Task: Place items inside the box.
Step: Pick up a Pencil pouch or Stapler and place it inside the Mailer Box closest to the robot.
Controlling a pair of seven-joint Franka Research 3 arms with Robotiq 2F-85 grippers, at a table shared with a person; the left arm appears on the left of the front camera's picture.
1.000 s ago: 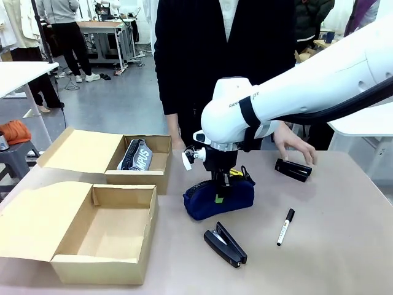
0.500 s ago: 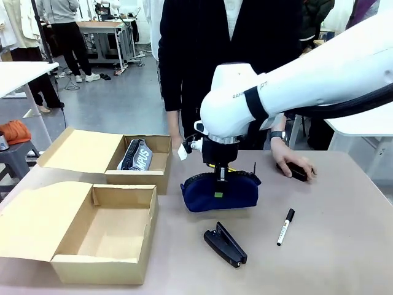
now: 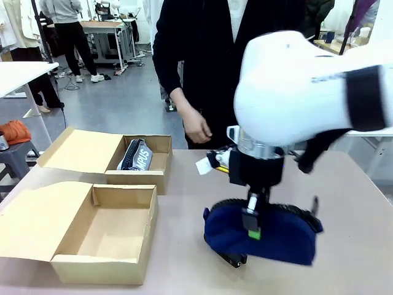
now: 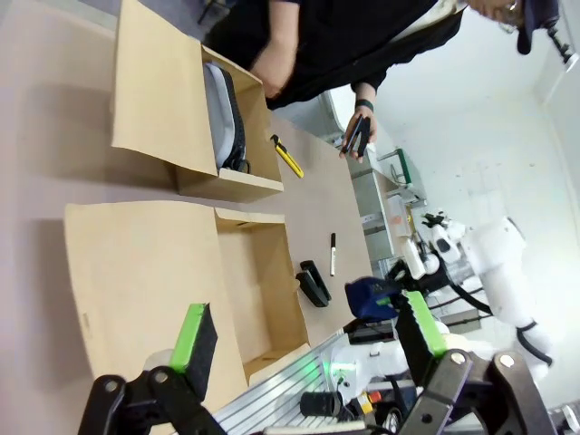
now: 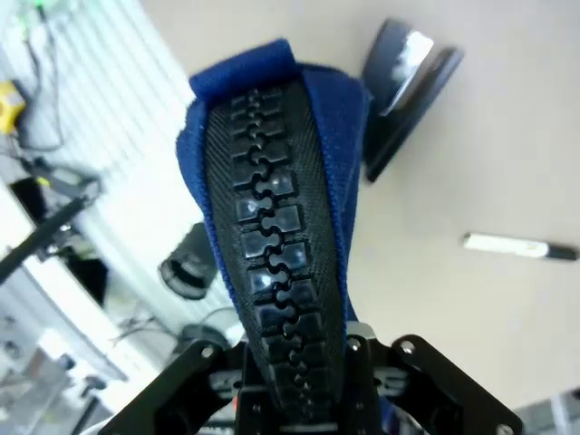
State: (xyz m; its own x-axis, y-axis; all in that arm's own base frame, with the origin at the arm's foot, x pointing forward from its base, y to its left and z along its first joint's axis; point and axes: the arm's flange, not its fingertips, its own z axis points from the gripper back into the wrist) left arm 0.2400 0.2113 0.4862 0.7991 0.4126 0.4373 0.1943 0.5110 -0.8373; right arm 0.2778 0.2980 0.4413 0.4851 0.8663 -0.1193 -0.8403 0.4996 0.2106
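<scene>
Carrying: navy pencil case (image 3: 261,236), hanging above the worktop's near edge, right of middle, over 1 stapler (image 5: 408,86).
Right gripper (image 3: 252,222): pinched tight on the case's zip ridge.
Left gripper (image 4: 306,328): fingers spread, holding nothing.
Done: grey pencil case (image 3: 136,155) lies in the far box (image 3: 161,142).
Remaining: near box (image 3: 104,270) bare inside; marker (image 5: 517,246) and utility knife (image 4: 288,156) on the worktop; second stapler (image 4: 356,138) held by the person (image 3: 221,55).

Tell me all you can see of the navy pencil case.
The navy pencil case looks like soft cloth, with a chunky black zip along its top, closed where it shows. The right gripper pinches it at the zip, and it hangs roughly level, apparently lifted off the table, above a black stapler. Nothing else touches it.
</scene>
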